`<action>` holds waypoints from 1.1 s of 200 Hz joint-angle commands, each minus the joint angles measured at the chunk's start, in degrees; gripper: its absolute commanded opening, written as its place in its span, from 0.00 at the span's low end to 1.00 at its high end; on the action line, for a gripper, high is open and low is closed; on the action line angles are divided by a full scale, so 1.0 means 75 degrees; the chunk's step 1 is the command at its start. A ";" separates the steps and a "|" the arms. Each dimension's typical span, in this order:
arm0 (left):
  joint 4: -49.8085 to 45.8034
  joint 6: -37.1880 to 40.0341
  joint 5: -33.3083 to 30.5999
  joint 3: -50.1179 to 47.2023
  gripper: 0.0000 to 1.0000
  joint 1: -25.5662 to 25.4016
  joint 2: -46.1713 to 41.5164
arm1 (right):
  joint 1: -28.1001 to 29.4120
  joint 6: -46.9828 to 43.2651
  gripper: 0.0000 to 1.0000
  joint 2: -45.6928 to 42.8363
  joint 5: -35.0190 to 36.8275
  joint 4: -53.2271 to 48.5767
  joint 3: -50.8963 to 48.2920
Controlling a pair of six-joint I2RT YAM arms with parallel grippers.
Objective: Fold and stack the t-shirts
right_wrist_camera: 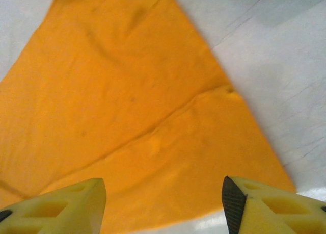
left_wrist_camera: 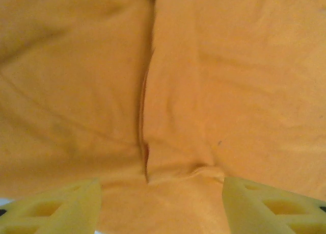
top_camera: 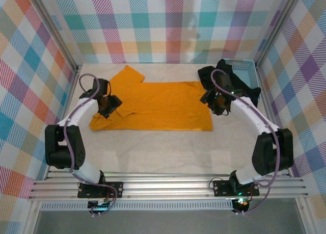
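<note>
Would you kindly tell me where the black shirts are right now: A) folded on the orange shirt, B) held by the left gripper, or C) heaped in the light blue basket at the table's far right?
C: the black shirts spill over the light blue basket, while the orange shirt lies bare and the left gripper hangs open above it.

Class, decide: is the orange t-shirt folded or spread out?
Partly folded: the orange t-shirt lies mostly flat, yet a doubled-over edge crosses it in both wrist views.

Orange t-shirt point(top_camera: 163, 109) flat; black t-shirts point(top_camera: 226, 73) heaped
</note>
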 commanded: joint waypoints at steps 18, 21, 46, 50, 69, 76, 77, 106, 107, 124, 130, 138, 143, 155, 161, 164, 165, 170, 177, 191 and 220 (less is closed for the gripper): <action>0.0717 -0.0940 0.0889 -0.0464 0.61 -0.0125 0.0605 | 0.0591 -0.0369 0.64 -0.0182 -0.1190 0.0594 -0.0761; 0.0731 -0.0952 0.0910 -0.0436 0.61 -0.0137 0.0668 | 0.0617 -0.0364 0.64 -0.0193 -0.1197 0.0604 -0.0783; 0.0913 -0.1036 0.0920 -0.0308 0.54 -0.0227 0.1048 | 0.0707 -0.0293 0.64 -0.0219 -0.1222 0.0641 -0.0860; 0.0932 -0.1064 0.0914 -0.0305 0.53 -0.0249 0.1080 | 0.0707 -0.0287 0.64 -0.0219 -0.1227 0.0651 -0.0868; 0.1022 -0.1159 0.0846 -0.0283 0.47 -0.0316 0.1135 | 0.0711 -0.0281 0.63 -0.0231 -0.1247 0.0656 -0.0875; 0.1036 -0.1188 0.0817 -0.0271 0.46 -0.0334 0.1155 | 0.0711 -0.0270 0.63 -0.0231 -0.1257 0.0669 -0.0885; 0.1038 -0.1189 0.0818 -0.0270 0.45 -0.0340 0.1163 | 0.0716 -0.0270 0.63 -0.0231 -0.1258 0.0670 -0.0886; 0.1080 -0.1246 0.0729 -0.0170 0.38 -0.0402 0.1193 | 0.0744 -0.0234 0.61 -0.0214 -0.1270 0.0719 -0.0955; 0.1071 -0.1247 0.0721 -0.0167 0.38 -0.0409 0.1187 | 0.0745 -0.0234 0.61 -0.0217 -0.1270 0.0719 -0.0956; 0.0983 -0.1196 0.0629 -0.0041 0.34 -0.0464 0.1257 | 0.0768 -0.0229 0.61 -0.0219 -0.1270 0.0720 -0.0986; 0.0939 -0.1159 0.0558 -0.0004 0.30 -0.0494 0.1265 | 0.0783 -0.0223 0.60 -0.0228 -0.1270 0.0719 -0.0992; 0.0939 -0.1126 0.0492 0.0000 0.23 -0.0509 0.1303 | 0.0789 -0.0226 0.60 -0.0235 -0.1270 0.0730 -0.1014; 0.0951 -0.1114 0.0460 0.0000 0.18 -0.0504 0.1320 | 0.0792 -0.0223 0.60 -0.0253 -0.1270 0.0725 -0.1025; 0.0979 -0.1066 0.0415 0.0043 0.05 -0.0504 0.1374 | 0.0803 -0.0223 0.59 -0.0298 -0.1247 0.0705 -0.1038; 0.0980 -0.1028 0.0415 0.0087 0.00 -0.0505 0.1401 | 0.0803 -0.0226 0.59 -0.0330 -0.1235 0.0687 -0.1039; 0.0981 -0.1005 0.0401 0.0117 0.00 -0.0504 0.1420 | 0.0803 -0.0223 0.59 -0.0344 -0.1235 0.0686 -0.1039; 0.0975 -0.0992 0.0399 0.0129 0.00 -0.0507 0.1424 | 0.0803 -0.0223 0.59 -0.0352 -0.1229 0.0685 -0.1039; 0.0964 -0.0952 0.0397 0.0193 0.00 -0.0518 0.1446 | 0.0802 -0.0226 0.59 -0.0379 -0.1215 0.0666 -0.1039; 0.0938 -0.0872 0.0379 0.0295 0.00 -0.0528 0.1494 | 0.0807 -0.0233 0.59 -0.0416 -0.1193 0.0639 -0.1028; 0.0769 -0.0607 0.0306 0.0648 0.00 -0.0600 0.1621 | 0.0803 -0.0245 0.59 -0.0485 -0.1103 0.0557 -0.0983; 0.0247 0.0044 0.0082 0.1593 0.00 -0.0933 0.2114 | 0.0796 -0.0235 0.58 -0.0559 -0.0919 0.0417 -0.0924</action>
